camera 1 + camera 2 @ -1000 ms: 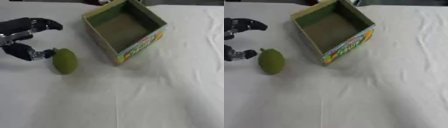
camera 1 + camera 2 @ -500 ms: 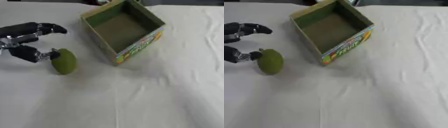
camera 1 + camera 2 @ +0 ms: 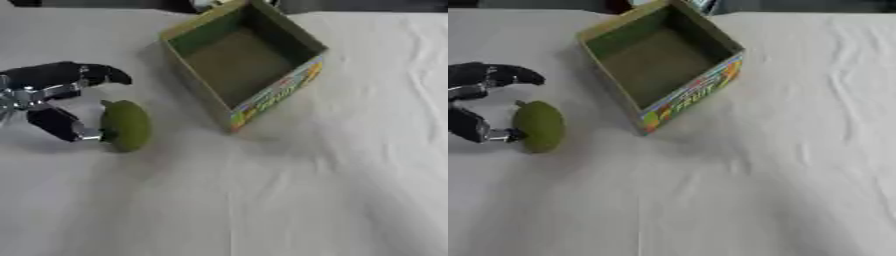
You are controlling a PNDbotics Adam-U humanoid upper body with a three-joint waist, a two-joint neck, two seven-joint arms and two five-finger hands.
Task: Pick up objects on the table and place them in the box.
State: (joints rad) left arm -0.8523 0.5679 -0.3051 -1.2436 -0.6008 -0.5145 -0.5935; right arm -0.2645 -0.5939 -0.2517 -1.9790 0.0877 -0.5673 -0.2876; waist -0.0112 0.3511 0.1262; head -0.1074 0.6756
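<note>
On white cloth-covered table (image 3: 332, 190), left side: oval green fruit with short stem, mango-like (image 3: 125, 125), lying flat on the cloth, long axis roughly toward/away from the camera, stem end on the far side. Just left of it, black-and-silver robot left hand (image 3: 48, 100), entering from the left edge, fingers spread apart in an open C shape facing the fruit. Upper fingers (image 3: 96, 74) arched above and beyond the fruit, not touching it. Lower digit (image 3: 66, 127) reaching in low, silver tip right against the fruit's left flank, apparently in contact; not clamped, nothing held. Fruit resting on the table, not lifted.

Right of the fruit and farther back: open-topped cardboard box with green walls and colourful printed front panel (image 3: 278, 95), set askew, one corner pointing toward the camera. Inside bare, brownish floor showing. Fruit near the box's left wall but clearly apart from it, outside the box. Soft shadow under the box's near corner. Cloth creased, with wrinkles running down the right half and a fold line down the middle. Right hand in neither view
</note>
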